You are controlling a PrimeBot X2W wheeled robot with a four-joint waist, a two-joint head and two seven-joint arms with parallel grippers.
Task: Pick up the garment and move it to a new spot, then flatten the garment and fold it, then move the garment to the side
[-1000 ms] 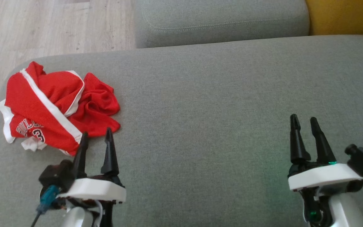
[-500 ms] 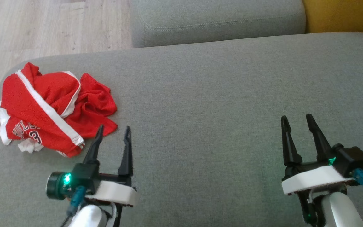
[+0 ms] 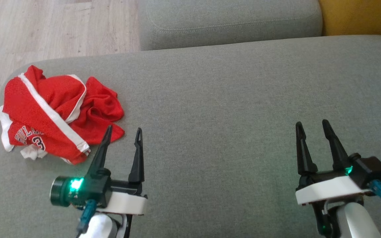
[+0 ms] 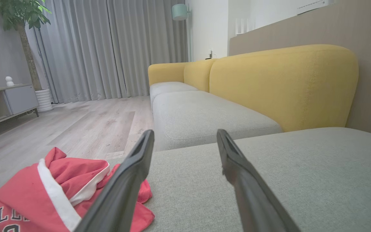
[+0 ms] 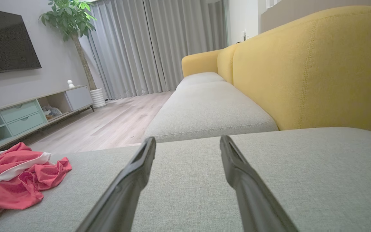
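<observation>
Sofa seat (image 3: 230, 99), grey and wide, spreads under both my arms and carries the garment. Beyond its far edge lies a second grey cushion (image 3: 230, 23), and a yellow backrest (image 4: 282, 83) rises at the far right. Pale wooden floor (image 3: 55, 29) shows past the seat's far left corner. The garment (image 3: 51, 112), a red jersey with white trim, lies crumpled in a heap near that corner, on my left. Part of its white lettering and a numeral 3 face up at its near edge. My left pincer (image 3: 124, 129) hangs just beside the heap's near right edge, fingers spread apart and holding nothing. In the head view its left finger (image 3: 105, 142) overlaps the red hem, and I cannot tell whether it touches the cloth. My right pincer (image 3: 312, 123) is well apart from the garment, over bare seat on the right, its fingers also parted and empty.
</observation>
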